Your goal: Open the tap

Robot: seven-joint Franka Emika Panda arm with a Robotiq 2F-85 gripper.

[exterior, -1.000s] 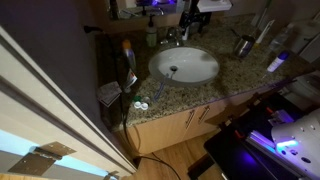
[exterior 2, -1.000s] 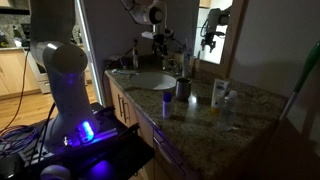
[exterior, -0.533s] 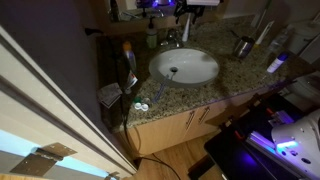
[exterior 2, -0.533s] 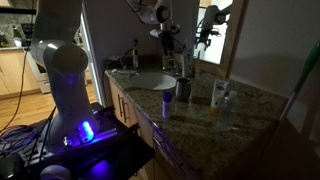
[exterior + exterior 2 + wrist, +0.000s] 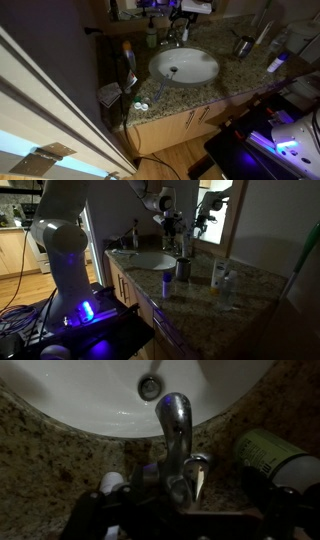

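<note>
The tap (image 5: pixel 175 425) stood on the granite counter (image 5: pixel 50 450) at the back rim of the white basin (image 5: pixel 90 390), its spout reaching over the bowl. A green bottle (image 5: pixel 275 460) lay just beside the tap. The pincer (image 5: pixel 172 222) hung close above the tap, dark fingers spread apart, gripping nothing.

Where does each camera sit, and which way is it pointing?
Exterior view: high above, looking down on the basin and tap; the gripper shows at top.
Exterior view: off the end of the counter, looking along it; the white arm fills the left.
Wrist view: on the wrist, looking down on the tap; gripper dark below.
All three share the basin.
</note>
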